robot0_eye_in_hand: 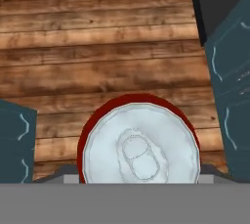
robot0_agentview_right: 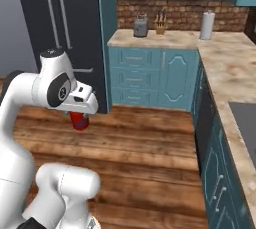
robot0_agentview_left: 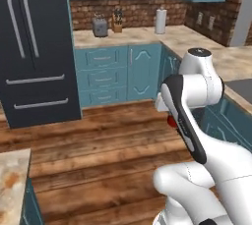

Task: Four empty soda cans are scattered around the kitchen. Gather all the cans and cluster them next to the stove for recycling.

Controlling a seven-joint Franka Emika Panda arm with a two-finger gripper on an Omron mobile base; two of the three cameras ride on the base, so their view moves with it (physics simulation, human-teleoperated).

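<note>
A red soda can (robot0_agentview_right: 79, 121) with a silver top hangs upright under the hand, well above the wooden floor, and my gripper (robot0_agentview_right: 78, 116) is shut on it. Seen from the left base, only a sliver of the red soda can (robot0_agentview_left: 171, 121) peeks out from behind the forearm. The hand view looks straight down on the soda can (robot0_eye_in_hand: 140, 145), its silver lid and pull tab close up, with floor planks beneath. A dark corner of the stove (robot0_agentview_left: 242, 89) lies in the counter on the right, and the same stove (robot0_agentview_right: 246, 119) sits at the right edge of the right base view.
A black fridge (robot0_agentview_left: 34, 47) stands at the left. On the back counter (robot0_agentview_left: 138, 36) are a toaster (robot0_agentview_left: 100, 26), a knife block (robot0_agentview_left: 117, 22) and a paper-towel roll (robot0_agentview_left: 161, 20). Teal cabinets (robot0_agentview_right: 215, 173) line the right side. An island corner (robot0_agentview_left: 12, 180) is near left.
</note>
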